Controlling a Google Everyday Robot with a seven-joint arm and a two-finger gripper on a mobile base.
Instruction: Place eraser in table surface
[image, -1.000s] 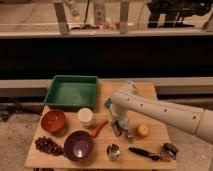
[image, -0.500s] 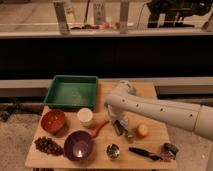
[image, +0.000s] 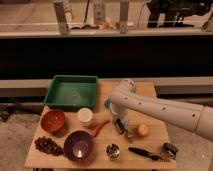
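Has brought the pincer (image: 122, 128) up only slightly over the last second, with a small drift toward the white cup (image: 85, 116); has displaced nothing else on the tabletop (image: 155, 139). Hangs now from the white arm (image: 160, 111) low over the wood, between the cup and the small orange fruit (image: 143, 130), just right of the red pepper-like piece (image: 101, 127). Shows the eraser (image: 119, 124) as a grey oblong right at the pincer's tip; cannot tell contact with the surface from a gap. Cannot tell the pincer's opening either, nor any firm hold on the block. Reads as the lowering stage of the placement still to come, with letting go and lifting away probably left to do. Calls for a straight upward retreat, given the fruit, the pepper-like piece and the small metal cup (image: 113, 151) close by. Leaves the green tray (image: 72, 92) well apart and out of the matter.
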